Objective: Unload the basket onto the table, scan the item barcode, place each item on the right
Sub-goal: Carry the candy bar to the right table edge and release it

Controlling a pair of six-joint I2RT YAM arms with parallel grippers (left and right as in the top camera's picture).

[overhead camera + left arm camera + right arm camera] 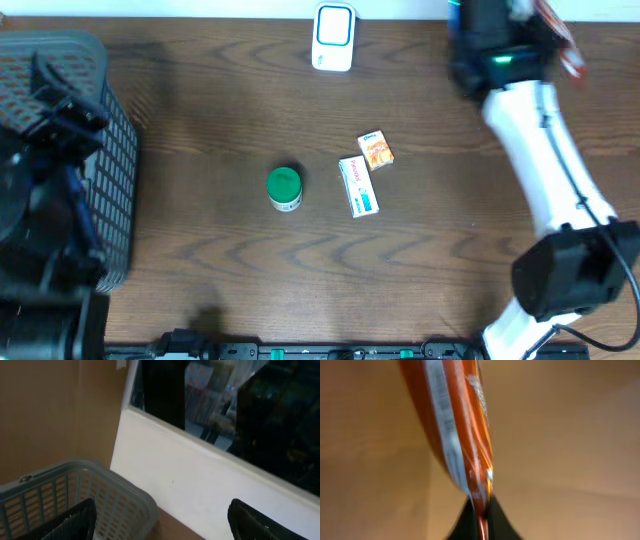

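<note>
At the left edge of the overhead view the left gripper [165,522] hangs above the grey basket [112,150]. Its fingers are spread wide and hold nothing, and it is far from every item.

Toward the middle of the table [200,90] stand a green jar [284,188], a white box [358,186] and a small orange box [376,149], all lying free. Above them, at the upper middle of the frame, is the white scanner [333,37].

At the upper right the right gripper [481,521] pinches an orange packet [452,425] by its lower edge, the fingers pressed together on it. In the right wrist view the packet's long axis runs from the fingers up toward the upper left. A pale strip runs along it, too blurred to say if it is the barcode.

The packet [566,50] lies to the right of the scanner, well apart from it. The right arm is clearly the nearer one, and I judge the coming move is to carry the packet rightward, away from the scanner, and let it go.
</note>
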